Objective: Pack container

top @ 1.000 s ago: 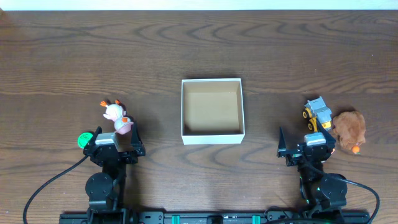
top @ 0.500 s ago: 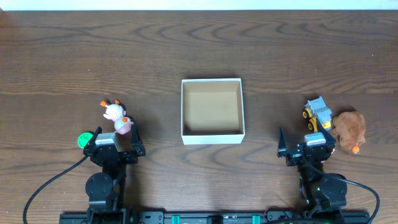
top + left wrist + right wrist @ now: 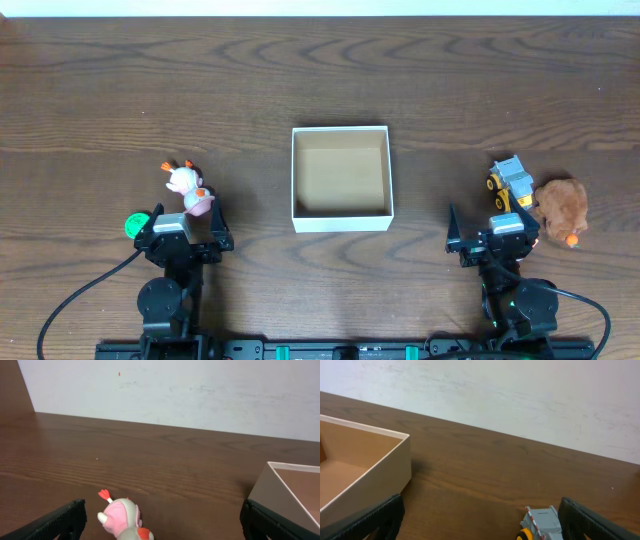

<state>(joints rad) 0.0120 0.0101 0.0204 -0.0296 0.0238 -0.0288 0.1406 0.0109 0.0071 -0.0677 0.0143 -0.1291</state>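
Observation:
The container [image 3: 340, 220], a square white-walled box with a tan inside, sits empty mid-table; its corner shows in the left wrist view [image 3: 295, 490] and in the right wrist view [image 3: 365, 465]. A pink and white toy animal [image 3: 188, 186] lies just ahead of my left gripper [image 3: 185, 238], which is open, the toy [image 3: 122, 519] low between its spread fingers, untouched. A grey and yellow toy truck [image 3: 511, 183] stands ahead of my open right gripper [image 3: 492, 238], seen near the right finger [image 3: 540, 524]. A brown plush toy [image 3: 560, 208] lies beside the truck.
A small green round object [image 3: 134, 224] lies left of the left gripper. A pale wall [image 3: 170, 390] rises behind the table's far edge. Dark wood tabletop [image 3: 340, 90] stretches around the box.

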